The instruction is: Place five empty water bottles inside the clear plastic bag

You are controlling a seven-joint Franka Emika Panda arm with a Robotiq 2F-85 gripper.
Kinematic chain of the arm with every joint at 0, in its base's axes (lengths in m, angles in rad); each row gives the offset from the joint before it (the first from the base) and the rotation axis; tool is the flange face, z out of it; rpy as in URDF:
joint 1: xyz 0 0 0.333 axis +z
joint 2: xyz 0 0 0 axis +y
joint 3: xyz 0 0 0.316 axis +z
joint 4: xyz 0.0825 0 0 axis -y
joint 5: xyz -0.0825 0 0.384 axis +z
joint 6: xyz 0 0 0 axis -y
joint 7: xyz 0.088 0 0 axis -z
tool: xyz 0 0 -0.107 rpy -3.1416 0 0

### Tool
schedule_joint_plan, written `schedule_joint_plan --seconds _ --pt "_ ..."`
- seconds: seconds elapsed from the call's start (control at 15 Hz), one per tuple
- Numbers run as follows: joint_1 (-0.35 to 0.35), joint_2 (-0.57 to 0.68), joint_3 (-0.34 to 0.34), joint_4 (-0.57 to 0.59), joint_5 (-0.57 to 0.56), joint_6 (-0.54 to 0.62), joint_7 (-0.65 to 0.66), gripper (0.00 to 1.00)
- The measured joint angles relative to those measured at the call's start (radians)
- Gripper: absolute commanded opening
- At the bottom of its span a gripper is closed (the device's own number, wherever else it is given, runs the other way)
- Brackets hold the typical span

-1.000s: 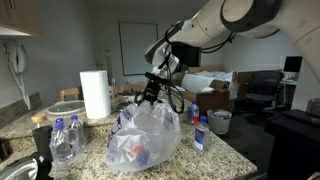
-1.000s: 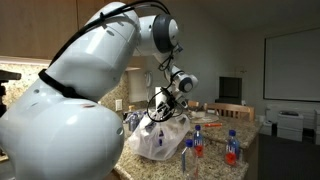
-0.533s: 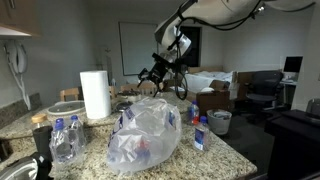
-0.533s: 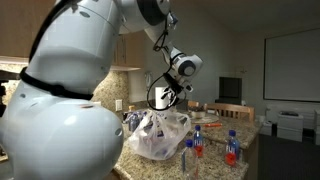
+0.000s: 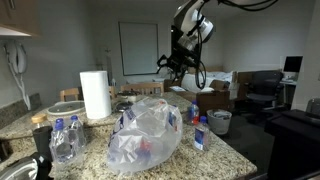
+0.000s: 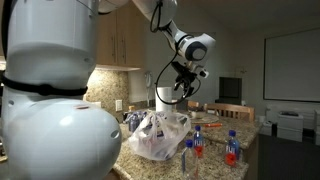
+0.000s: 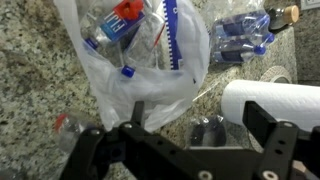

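The clear plastic bag [image 5: 146, 133] sits slumped in the middle of the tabletop [image 5: 218, 160], crumpled and puffed up. Inside it are several empty bottles [image 7: 128, 38]. The wrist view shows blue caps and one red cap through the film, though the exact count is hard to make out because of the folds. The loose bottles [image 5: 64, 138] stand in a cluster near one edge of the tabletop, apart from the bag, and they also have blue caps. On the bag's other side, two small bottles with red labels [image 6: 197, 141] stand upright: one just beside the bag and one further along.

The claw [image 5: 172, 64] hangs well above the bag and touches nothing. In the wrist view its dark fingers [image 7: 92, 150] are spread wide with only air between them, so it carries no bottle.

A paper towel roll [image 5: 95, 95] stands upright behind the loose bottles. The tabletop is speckled granite in beige and brown (a kitchen counter, by the look of it). Wooden cabinets [image 6: 122, 40] hang on the wall above it in an exterior view. Beyond the tabletop the room opens out into something more like an office. There is a pale framed board [image 5: 138, 50] on the far wall, a small bin [image 5: 220, 122] on the floor and cardboard boxes [image 5: 215, 98] behind it. The far background is too dim and small to describe further.
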Motion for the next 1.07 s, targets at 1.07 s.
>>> schedule_joint_plan --seconds 1.07 --pt "-0.018 0.336 -0.06 0.253 -0.541 0.116 0.047 1.0"
